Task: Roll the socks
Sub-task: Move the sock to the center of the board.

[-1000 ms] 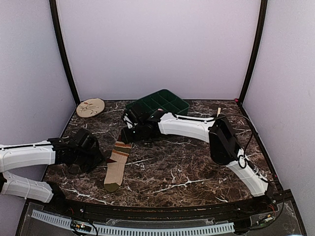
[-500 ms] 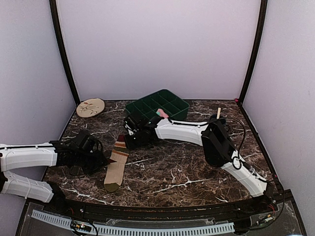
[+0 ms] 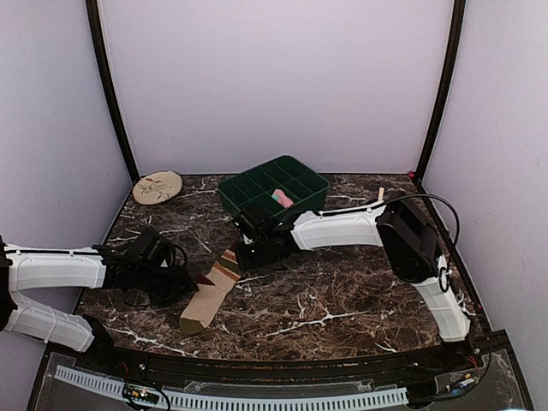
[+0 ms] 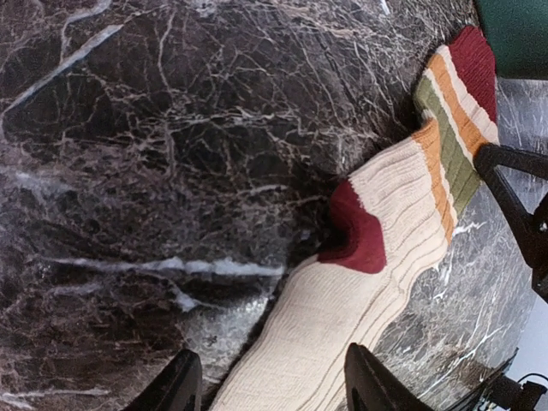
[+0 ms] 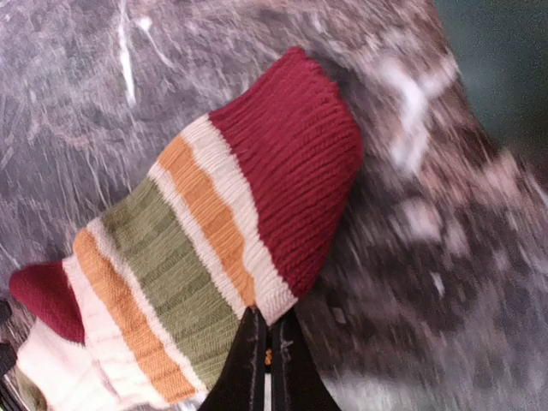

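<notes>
The beige sock with maroon, olive and orange stripes lies flat and slanted on the marble table, toe toward the near edge. My right gripper is shut on the edge of its striped cuff, and its fingertips pinch the white band beside the maroon top. My left gripper stands open over the beige foot part, one finger on each side, below the maroon heel. The pink sock lies in a compartment of the green tray.
A round beige disc lies at the back left corner. The green tray stands just behind the right gripper. A small pale stick sits at the back right. Purple walls close in the table on three sides.
My right gripper has shut on the cuff and drawn it to the right, so the sock now lies slanted. My left gripper has moved right, over the sock's foot.
</notes>
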{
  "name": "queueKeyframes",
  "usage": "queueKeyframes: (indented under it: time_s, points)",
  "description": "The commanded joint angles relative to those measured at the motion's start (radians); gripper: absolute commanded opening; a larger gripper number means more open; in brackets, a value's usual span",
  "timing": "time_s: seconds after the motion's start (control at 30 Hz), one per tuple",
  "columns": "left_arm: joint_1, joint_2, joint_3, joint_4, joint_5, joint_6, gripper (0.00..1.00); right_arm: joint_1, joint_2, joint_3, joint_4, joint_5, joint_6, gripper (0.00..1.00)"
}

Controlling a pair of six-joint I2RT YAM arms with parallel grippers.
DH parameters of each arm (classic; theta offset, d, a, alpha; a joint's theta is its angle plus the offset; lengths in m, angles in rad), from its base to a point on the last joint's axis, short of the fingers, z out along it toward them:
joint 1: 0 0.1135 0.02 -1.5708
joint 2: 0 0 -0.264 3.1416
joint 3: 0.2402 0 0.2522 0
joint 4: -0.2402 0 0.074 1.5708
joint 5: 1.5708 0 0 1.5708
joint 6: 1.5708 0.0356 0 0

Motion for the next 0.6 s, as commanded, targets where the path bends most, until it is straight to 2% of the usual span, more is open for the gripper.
queueKeyframes:
  time_s: [0.0,0.23,0.37,0.47,0.5,0.57]
  points:
    - [0.004,-0.004,0.021,0.008,0.032,0.067,0.6,0.051,-0.137,-0.126,0.034,0.161,0.095,0.0]
    - [-0.007,0.055,0.11,0.02,0.103,0.228,0.59,0.119,-0.271,-0.298,-0.114,0.448,0.348,0.0]
    - [-0.024,0.093,0.157,0.026,0.124,0.287,0.56,0.128,-0.324,-0.406,-0.173,0.508,0.487,0.0]
    - [-0.049,0.112,0.19,0.03,0.123,0.298,0.56,0.128,-0.359,-0.481,-0.167,0.531,0.489,0.0]
    - [-0.055,0.122,0.197,0.038,0.124,0.295,0.56,0.128,-0.371,-0.502,-0.167,0.54,0.482,0.02]
    - [-0.064,0.144,0.206,0.059,0.134,0.278,0.56,0.125,-0.403,-0.551,-0.131,0.535,0.434,0.14]
